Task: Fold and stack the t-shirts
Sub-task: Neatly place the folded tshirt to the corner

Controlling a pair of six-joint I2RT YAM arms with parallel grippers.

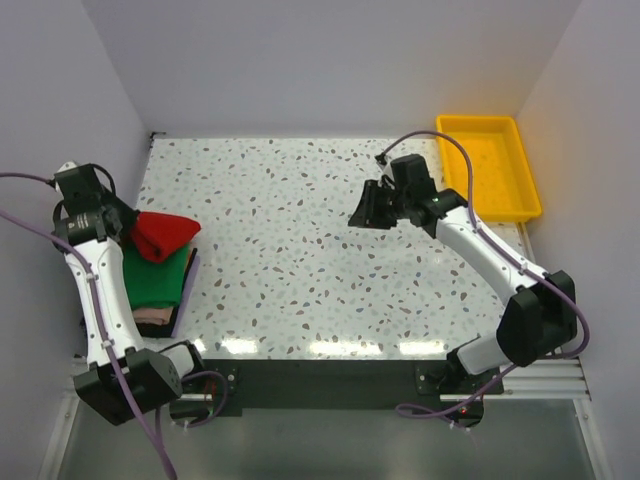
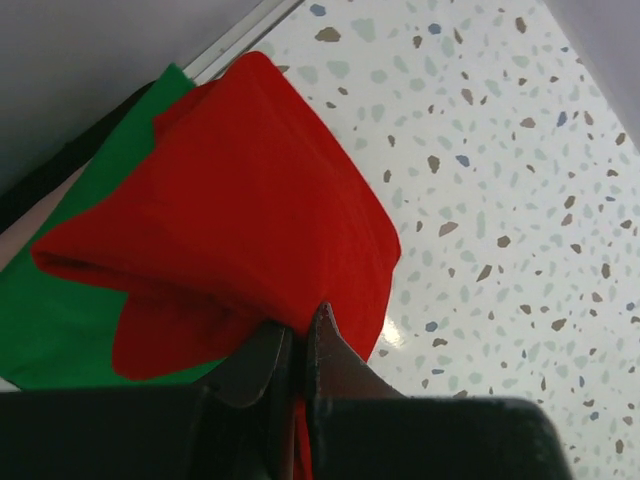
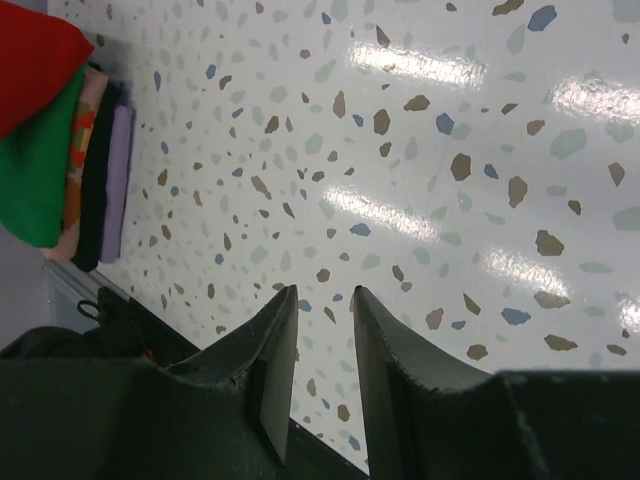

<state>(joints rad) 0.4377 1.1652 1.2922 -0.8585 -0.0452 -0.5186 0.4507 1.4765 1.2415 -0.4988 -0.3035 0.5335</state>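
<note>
Top camera looks down from above and behind the arm bases point(image 1: 135, 378), taking in the whole table point(image 1: 300, 230). Left wrist camera sits close on the red shirt point(image 2: 230, 200). Right wrist camera faces down across the table, catching the same shirt and pile point(image 3: 85, 170) from afar.

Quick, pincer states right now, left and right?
Left pincer: closed, pinching an edge of the red t-shirt.
Right pincer: partly open, holding nothing.
</note>
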